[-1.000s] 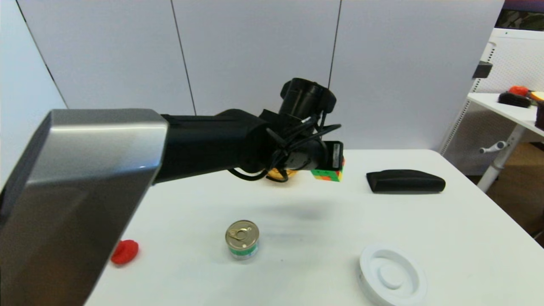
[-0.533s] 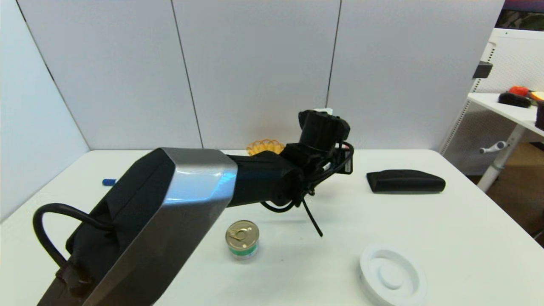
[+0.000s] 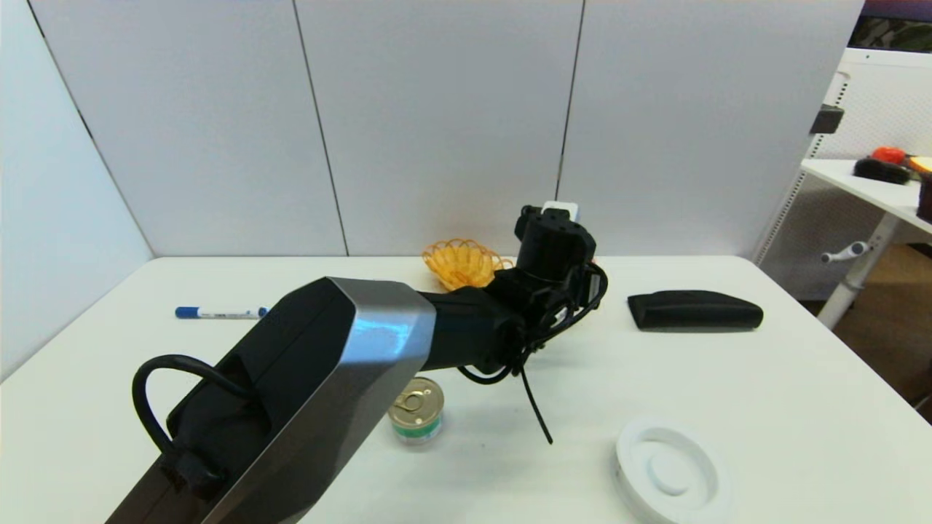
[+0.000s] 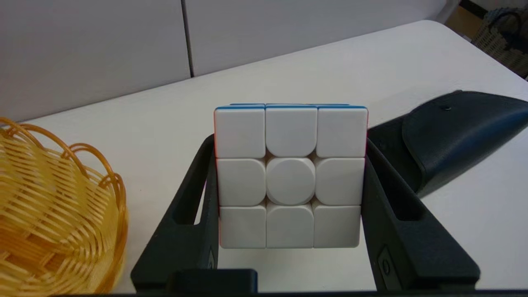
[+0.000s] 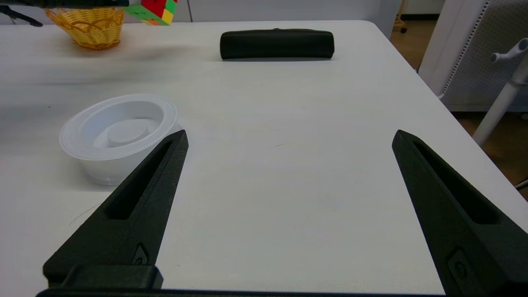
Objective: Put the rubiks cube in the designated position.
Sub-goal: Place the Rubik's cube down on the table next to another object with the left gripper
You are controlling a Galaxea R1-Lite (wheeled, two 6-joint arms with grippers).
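Our left pincer (image 4: pixel 291 194) clamps the cube (image 4: pixel 290 176) between its fingers above the table (image 4: pixel 412 53), basket (image 4: pixel 53 206) close on one side, black case (image 4: pixel 453 132) on the other; released this high, we risk it tumbling into either, while our right pincer (image 5: pixel 288 189) waits open

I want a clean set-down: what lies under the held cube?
Nothing visible: the left gripper holds the rubiks cube over bare table, between the yellow basket and the black case.
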